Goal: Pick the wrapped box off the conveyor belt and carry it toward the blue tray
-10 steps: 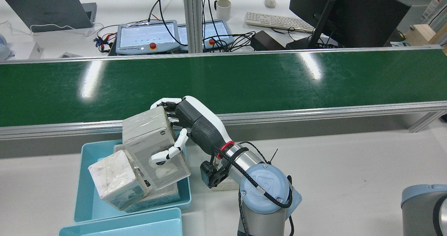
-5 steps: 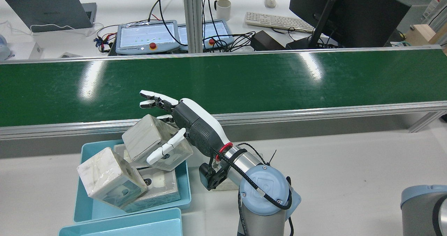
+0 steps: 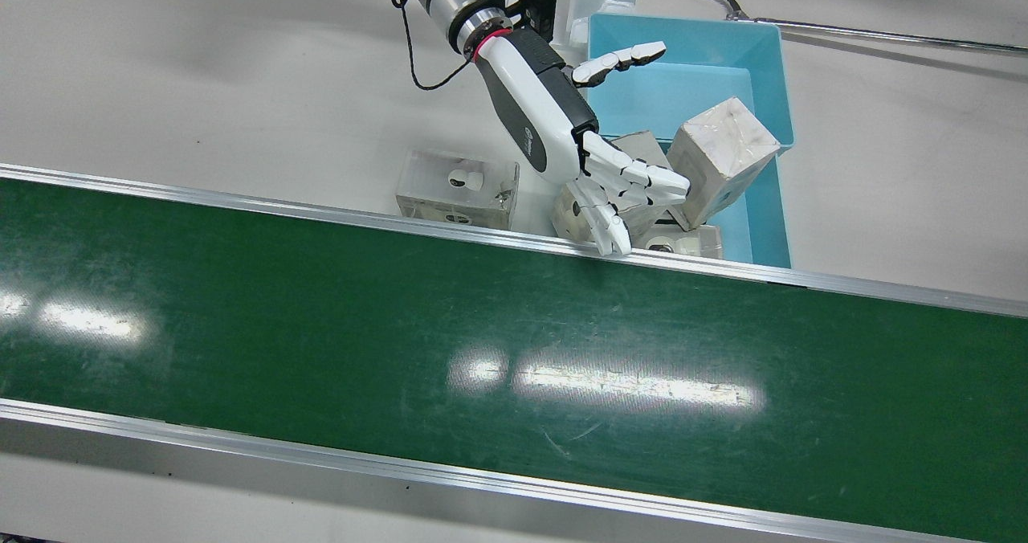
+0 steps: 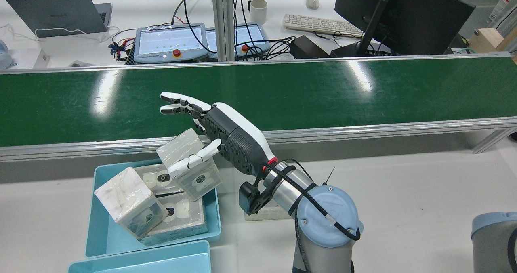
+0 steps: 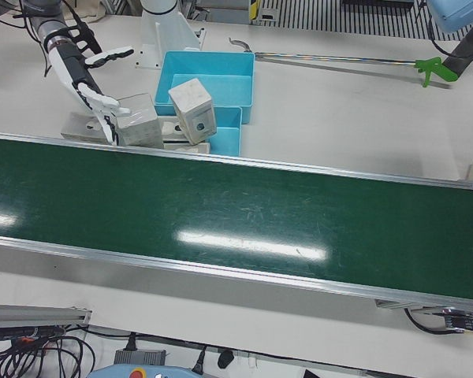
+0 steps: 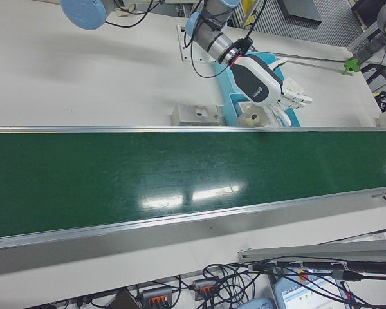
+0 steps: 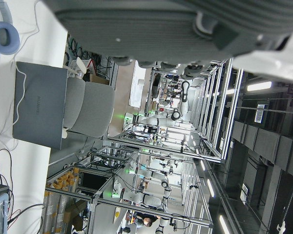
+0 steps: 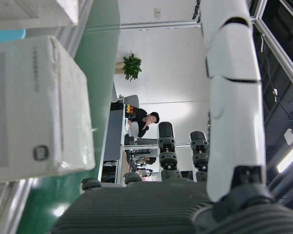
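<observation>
The conveyor belt (image 4: 282, 95) is dark green with silver metal rails, the blue tray (image 4: 99, 224) is light blue, the wrapped box (image 4: 188, 164) is pale grey under clear shiny film, the hand (image 4: 210, 127) is white and black, and the tabletop (image 4: 404, 200) is white.

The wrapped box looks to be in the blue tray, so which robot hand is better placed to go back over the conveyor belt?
Right. The right robot hand hangs open at the conveyor belt's near rail. The left robot hand shows only in its own camera, aimed across the room.
</observation>
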